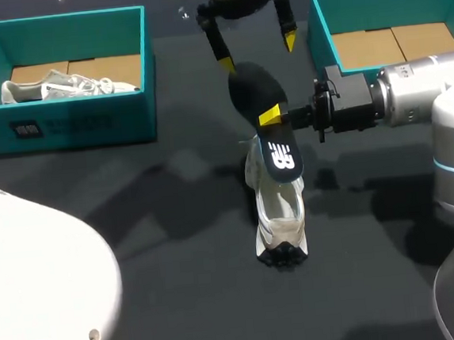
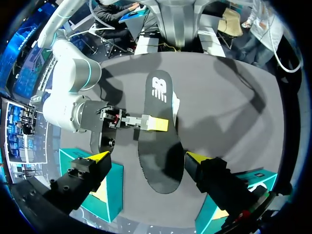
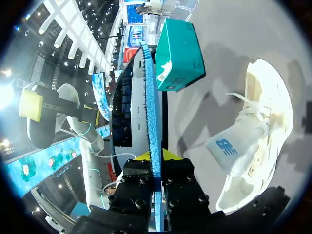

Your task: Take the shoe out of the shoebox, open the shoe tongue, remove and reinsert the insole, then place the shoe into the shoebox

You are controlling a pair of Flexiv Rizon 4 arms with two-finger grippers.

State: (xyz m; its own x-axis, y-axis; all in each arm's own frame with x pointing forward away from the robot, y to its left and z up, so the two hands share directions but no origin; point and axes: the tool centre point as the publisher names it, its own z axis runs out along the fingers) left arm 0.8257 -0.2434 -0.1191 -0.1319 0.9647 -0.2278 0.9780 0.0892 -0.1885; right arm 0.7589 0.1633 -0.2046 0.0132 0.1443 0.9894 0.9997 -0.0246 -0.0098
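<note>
Evidently the right gripper pinches the dark insole by its edge just above the white shoe lying mid-table, presumably to slide it back in, while the left gripper, spread wide and empty, hovers at the insole's twelve o'clock.

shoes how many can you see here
2. One shoe lies in the left shoebox; the other shoe sits on the table, under the insole held by the right hand.
</note>
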